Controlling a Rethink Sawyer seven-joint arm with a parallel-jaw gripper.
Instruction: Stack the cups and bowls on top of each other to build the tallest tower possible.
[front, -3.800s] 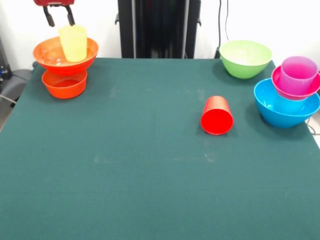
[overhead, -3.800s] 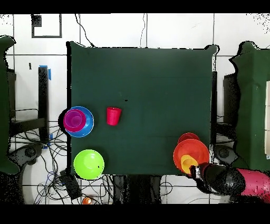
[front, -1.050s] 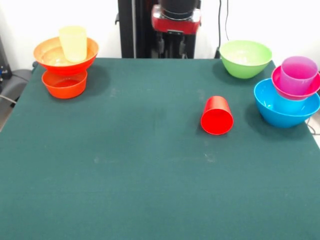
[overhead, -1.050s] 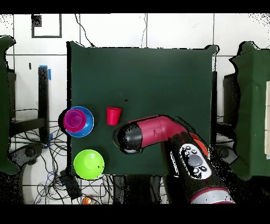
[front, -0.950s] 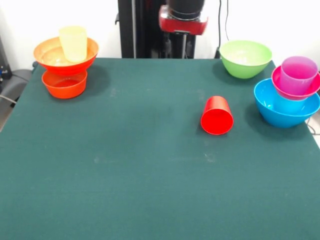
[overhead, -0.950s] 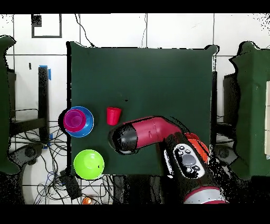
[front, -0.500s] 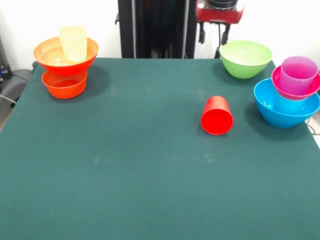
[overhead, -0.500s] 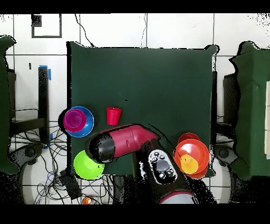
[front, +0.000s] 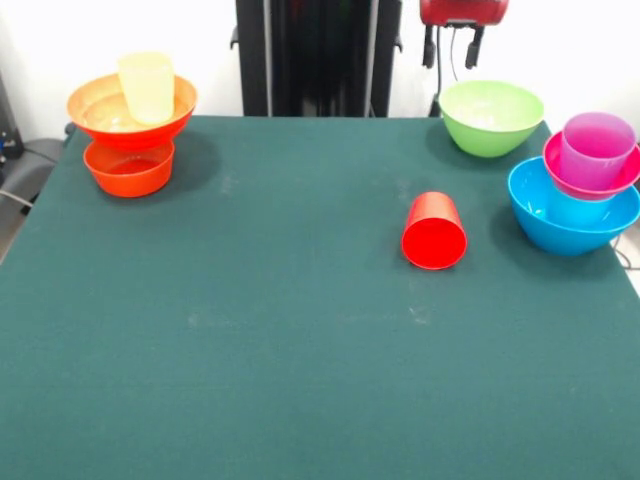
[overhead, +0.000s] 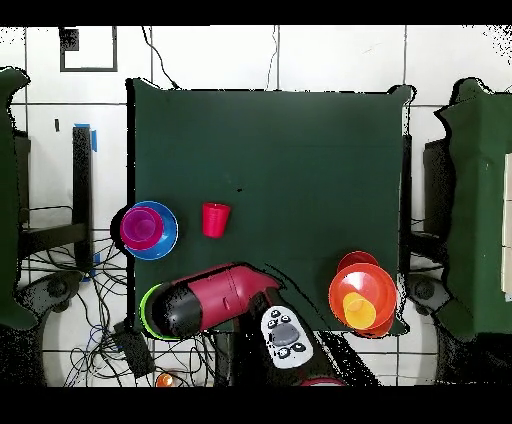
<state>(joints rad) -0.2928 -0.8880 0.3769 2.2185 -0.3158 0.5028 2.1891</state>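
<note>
My gripper (front: 450, 47) hangs at the top edge, above and just behind the lime green bowl (front: 491, 117); its two fingers stand apart with nothing between them. The red cup (front: 434, 232) lies on its side mid-table, mouth toward the camera. At the right, the purple cup (front: 597, 148) sits in the magenta bowl (front: 556, 165), which rests in the large blue bowl (front: 572, 222). At the far left, the yellow cup (front: 147, 87) stands in the wide orange bowl (front: 100, 112), stacked on a small orange bowl (front: 128, 168). In the overhead view the arm (overhead: 215, 298) covers most of the green bowl (overhead: 148, 312).
The overhead view shows the red cup (overhead: 215, 219) beside the blue bowl stack (overhead: 168, 240), and the orange stack (overhead: 362, 290) at the table's corner near the robot base. The dark green table (front: 300, 350) stretches toward the camera. The black pedestal (front: 310, 55) stands behind.
The arm has swung from behind the table's middle to over the green bowl, rightward in the front view. The orange stack now shows in the overhead view. No cup or bowl has moved.
</note>
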